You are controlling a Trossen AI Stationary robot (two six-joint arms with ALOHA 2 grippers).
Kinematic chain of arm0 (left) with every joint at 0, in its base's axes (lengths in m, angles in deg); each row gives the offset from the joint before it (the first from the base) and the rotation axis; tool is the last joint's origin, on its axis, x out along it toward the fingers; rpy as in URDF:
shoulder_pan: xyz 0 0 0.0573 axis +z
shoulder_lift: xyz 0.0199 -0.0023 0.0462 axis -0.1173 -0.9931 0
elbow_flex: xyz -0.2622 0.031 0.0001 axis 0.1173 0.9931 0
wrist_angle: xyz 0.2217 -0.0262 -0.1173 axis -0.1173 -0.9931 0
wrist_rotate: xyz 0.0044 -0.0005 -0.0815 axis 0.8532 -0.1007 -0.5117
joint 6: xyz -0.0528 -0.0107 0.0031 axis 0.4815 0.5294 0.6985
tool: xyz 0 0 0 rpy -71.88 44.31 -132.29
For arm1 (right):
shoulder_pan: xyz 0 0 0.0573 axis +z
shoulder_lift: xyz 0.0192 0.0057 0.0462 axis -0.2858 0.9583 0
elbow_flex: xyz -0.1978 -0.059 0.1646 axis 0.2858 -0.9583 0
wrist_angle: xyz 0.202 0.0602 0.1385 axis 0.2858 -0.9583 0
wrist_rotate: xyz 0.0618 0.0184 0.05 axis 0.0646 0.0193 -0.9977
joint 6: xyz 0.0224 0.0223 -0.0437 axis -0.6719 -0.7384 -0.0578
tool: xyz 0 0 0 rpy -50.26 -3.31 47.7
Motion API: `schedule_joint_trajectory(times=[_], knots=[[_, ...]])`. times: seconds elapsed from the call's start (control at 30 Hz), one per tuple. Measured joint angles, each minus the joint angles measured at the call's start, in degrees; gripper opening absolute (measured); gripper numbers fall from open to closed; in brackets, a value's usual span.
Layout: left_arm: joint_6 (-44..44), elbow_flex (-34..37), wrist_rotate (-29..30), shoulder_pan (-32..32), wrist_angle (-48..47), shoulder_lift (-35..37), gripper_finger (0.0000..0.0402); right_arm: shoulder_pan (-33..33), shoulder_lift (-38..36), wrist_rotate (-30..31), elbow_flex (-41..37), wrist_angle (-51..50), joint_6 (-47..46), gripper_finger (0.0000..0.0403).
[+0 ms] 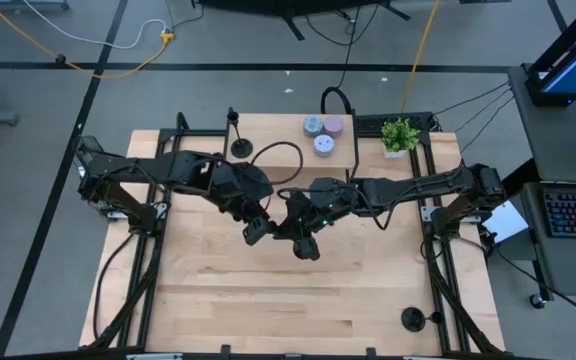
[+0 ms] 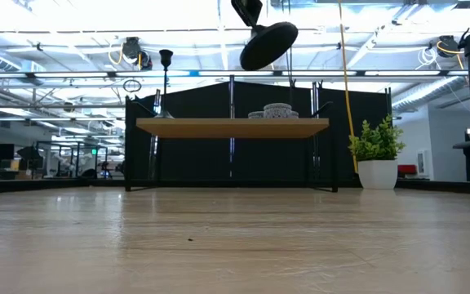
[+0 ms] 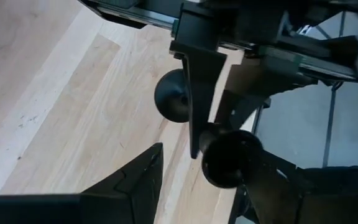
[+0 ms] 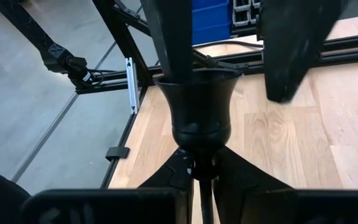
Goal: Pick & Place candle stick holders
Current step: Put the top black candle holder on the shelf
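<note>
Mid-air, right gripper (image 4: 196,163) clamps an unmarked candle stick holder (image 4: 201,112).

Wooden table (image 1: 268,300): two candle stick holders (image 1: 240,145) (image 1: 413,319), pucks (image 1: 323,133), plant (image 1: 399,135).

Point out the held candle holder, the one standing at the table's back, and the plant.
Held holder (image 4: 202,115): right wrist view, on its cup.
Back holder (image 1: 241,148): high view, on its disc base.
Plant (image 1: 400,133): high view, on its leaves.
</note>
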Motion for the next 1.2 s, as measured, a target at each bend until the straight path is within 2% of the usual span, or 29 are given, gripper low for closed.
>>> schedule_joint_trajectory(times=[0.3, 0.47, 0.9, 1.2], knots=[[0.25, 0.0, -0.22, -0.02, -0.53, 2.75, 0.0196, -0.03, 0.0, 0.24, 0.0, 0.07, -0.11, 0.0026], [-0.85, 0.0, 0.09, -0.02, -3.34, 6.82, 0.018, -0.14, 0.0, 0.24, 0.0, 0.18, -0.09, 0.0026], [-2.12, 0.0, 19.71, -2.37, -20.07, 20.46, 0.0114, -5.74, -3.16, -0.04, 0.05, 10.51, 0.5, 0.0026], [-2.11, 0.0, 26.38, -2.88, -24.51, 24.65, 0.012, -12.74, -4.02, -0.16, 0.02, 18.85, 1.36, 0.0026]])
